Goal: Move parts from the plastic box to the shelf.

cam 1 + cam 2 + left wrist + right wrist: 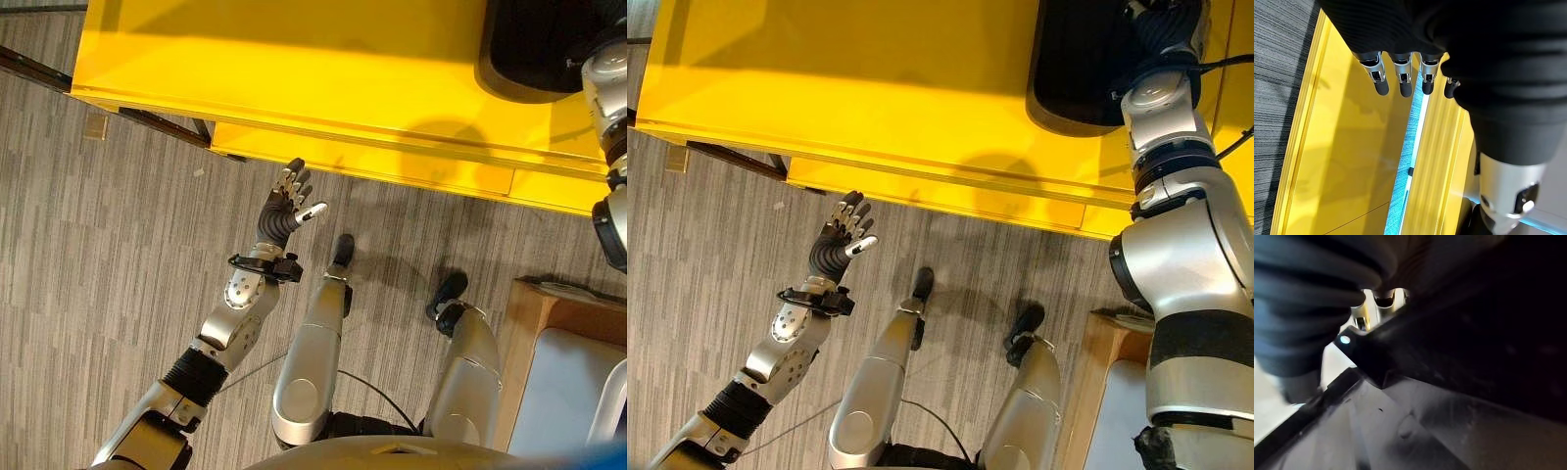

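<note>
The left hand [290, 204] hovers over the floor [98, 245] just before the yellow shelf [294, 59], fingers spread, empty. The right arm reaches to the side of a black box [1078, 69] on the shelf; its hand is hidden, so grip cannot be told.

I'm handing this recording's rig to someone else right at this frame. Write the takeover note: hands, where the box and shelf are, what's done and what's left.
Left hand: open, fingers straight, holding nothing, raised over the floor just short of the yellow shelf's front edge.
Right hand: the arm reaches over the shelf to the side of the black plastic box; the right wrist view shows dark box wall up close, but the fingers are hidden, so the grip is unclear.
The box stands on the top of the yellow shelf, toward the robot's right.
Done: no part can be seen lying on the shelf surface.
Left: open the right hand and draw it back from the box.
</note>
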`<state>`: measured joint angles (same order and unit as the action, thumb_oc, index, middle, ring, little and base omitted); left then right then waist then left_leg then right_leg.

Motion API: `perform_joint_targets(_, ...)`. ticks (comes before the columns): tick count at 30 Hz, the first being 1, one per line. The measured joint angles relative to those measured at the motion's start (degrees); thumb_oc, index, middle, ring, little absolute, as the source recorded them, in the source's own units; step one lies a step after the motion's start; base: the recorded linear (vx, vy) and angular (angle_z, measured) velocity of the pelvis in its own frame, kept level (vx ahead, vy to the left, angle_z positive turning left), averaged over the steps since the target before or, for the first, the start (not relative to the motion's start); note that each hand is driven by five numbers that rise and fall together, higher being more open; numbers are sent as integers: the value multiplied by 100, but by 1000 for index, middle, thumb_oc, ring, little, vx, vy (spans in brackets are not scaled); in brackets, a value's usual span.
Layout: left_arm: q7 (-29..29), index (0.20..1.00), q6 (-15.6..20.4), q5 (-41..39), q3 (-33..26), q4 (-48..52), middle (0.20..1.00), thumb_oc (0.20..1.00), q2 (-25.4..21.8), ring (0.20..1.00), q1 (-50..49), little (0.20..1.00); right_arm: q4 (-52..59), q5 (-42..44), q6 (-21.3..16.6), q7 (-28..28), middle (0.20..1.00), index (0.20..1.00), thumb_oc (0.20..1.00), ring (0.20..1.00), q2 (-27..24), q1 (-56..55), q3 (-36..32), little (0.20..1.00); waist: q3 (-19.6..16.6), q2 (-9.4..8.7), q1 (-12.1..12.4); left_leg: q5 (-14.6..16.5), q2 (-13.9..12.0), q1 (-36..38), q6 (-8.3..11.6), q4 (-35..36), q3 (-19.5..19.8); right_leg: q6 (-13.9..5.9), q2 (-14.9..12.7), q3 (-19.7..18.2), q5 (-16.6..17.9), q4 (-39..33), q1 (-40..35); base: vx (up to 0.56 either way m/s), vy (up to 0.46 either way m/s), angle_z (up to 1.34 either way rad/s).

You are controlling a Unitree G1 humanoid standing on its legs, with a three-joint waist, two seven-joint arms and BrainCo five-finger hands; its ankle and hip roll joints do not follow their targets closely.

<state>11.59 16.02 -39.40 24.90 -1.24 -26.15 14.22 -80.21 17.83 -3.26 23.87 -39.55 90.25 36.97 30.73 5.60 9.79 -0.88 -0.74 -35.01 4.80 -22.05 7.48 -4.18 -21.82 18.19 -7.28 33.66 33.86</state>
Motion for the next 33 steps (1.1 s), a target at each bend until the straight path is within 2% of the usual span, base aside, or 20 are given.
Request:
perform_joint_targets(8, 0, 1000, 14, -2, -8, 0, 1000, 1000, -14, 1000, -3, 1000, 179, -3, -16, 114, 1000, 1000, 1000, 1000, 1, 6, 38, 1000, 1, -3, -49, 0, -1, -17, 0, -8, -2, 6, -4, -7, -4, 29, 30, 0, 0, 0)
perform_joint_targets(15, 1, 1000, 74, -4, -67, 7, 1000, 1000, -114, 1000, -3, 1000, 1127, -355, -24, 359, 1000, 1000, 1000, 1000, -106, 9, 293, 1000, 12, -24, -164, 3, -33, 2, -4, -23, -15, 15, 42, -21, 12, 21, 18, -3, 3, -2)
perform_joint_targets(21, 1, 1000, 78, -57, -193, 7, 1000, 1000, -166, 1000, -28, 1000, 2094, -402, -30, 595, 1000, 1000, 1000, 1000, -196, 15, 254, 1000, 33, -102, -290, 24, -76, 94, -24, -72, -50, 49, 125, -39, 70, -56, -87, -27, 15, -8)
perform_joint_targets(22, -4, 1000, 80, -57, -213, 5, 1000, 1000, -176, 1000, -39, 1000, 2546, -516, -57, 696, 1000, 1000, 1000, 1000, -200, 17, 202, 1000, 30, -128, -324, 50, -123, 119, -19, -134, -76, 72, 188, -46, 130, -101, -135, -95, 21, -14)
perform_joint_targets(27, -5, 1000, 80, -60, -308, 11, 1000, 1000, -197, 1000, -143, 1000, 3029, -679, -87, 850, 1000, 1000, 1000, 1000, -206, 18, 144, 1000, 18, -179, -395, 103, -152, 207, -57, -199, -85, 96, 223, -75, 132, -168, -254, -25, 11, -5)
perform_joint_targets(33, -17, 1000, 80, -62, -438, 13, 1000, 1000, -410, 1000, -336, 1000, 3604, -1071, -57, 1035, 1000, 1000, 1000, 1000, -214, -34, -142, 1000, 17, -339, -444, 122, -220, 367, -72, -208, -197, 62, 319, -171, 270, -423, -446, -20, 20, -12)
